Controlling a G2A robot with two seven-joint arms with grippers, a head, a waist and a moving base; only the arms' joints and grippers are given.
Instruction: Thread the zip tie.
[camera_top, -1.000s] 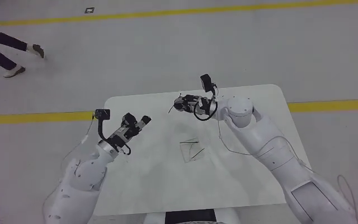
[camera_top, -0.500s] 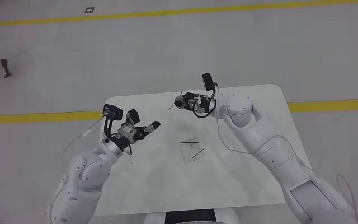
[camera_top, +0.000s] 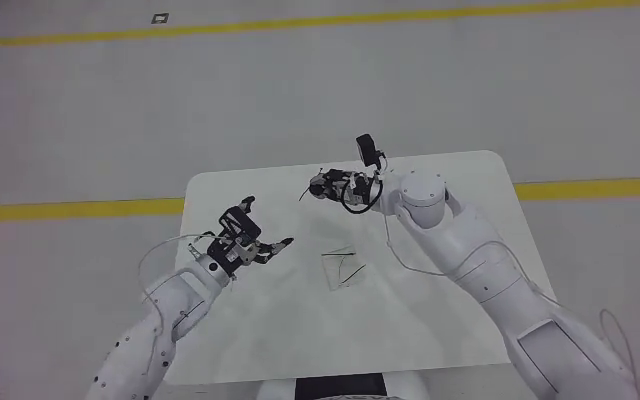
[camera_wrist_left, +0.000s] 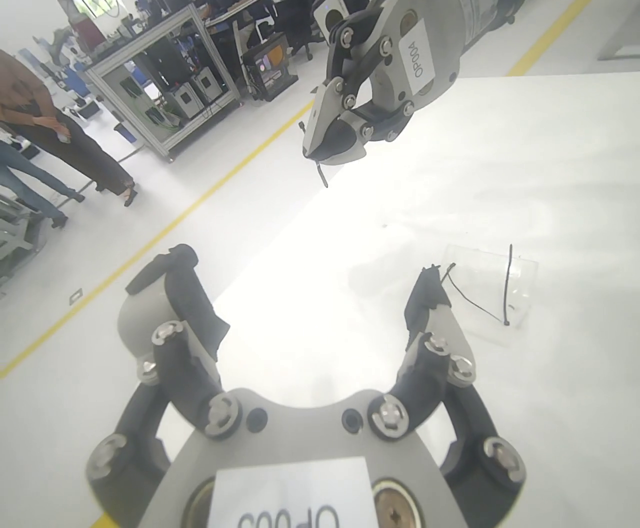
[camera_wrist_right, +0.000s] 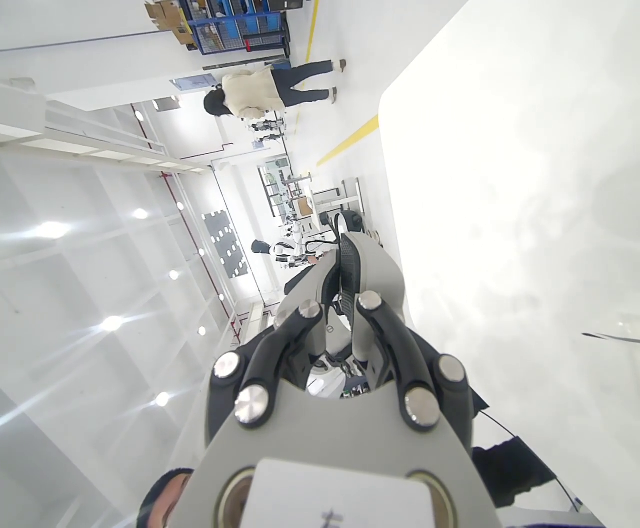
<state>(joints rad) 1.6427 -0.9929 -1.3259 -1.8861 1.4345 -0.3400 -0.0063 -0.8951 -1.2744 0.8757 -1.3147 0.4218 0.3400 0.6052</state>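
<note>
My right gripper (camera_top: 316, 186) hangs over the table near its far edge, shut on a thin black zip tie (camera_top: 304, 193). In the left wrist view the same gripper (camera_wrist_left: 330, 152) shows pinched fingertips with a short end of the tie (camera_wrist_left: 320, 176) sticking out below. My left gripper (camera_top: 268, 226) is open over the left part of the table, nothing between its black-padded fingers (camera_wrist_left: 172, 282). It sits nearer the robot than the right gripper, apart from it. In the right wrist view my right gripper (camera_wrist_right: 345, 250) has its fingers pressed together.
A small clear tray (camera_top: 335, 270) lies mid-table with spare black zip ties (camera_wrist_left: 507, 285) in it, just right of my left gripper. The white table (camera_top: 450, 300) has bare room to the right and front. The table's far edge lies just beyond the right gripper.
My left arm has swung right and inward over the table, turning its open gripper towards the tray and the right gripper. The right gripper has hardly moved and keeps the tie.
</note>
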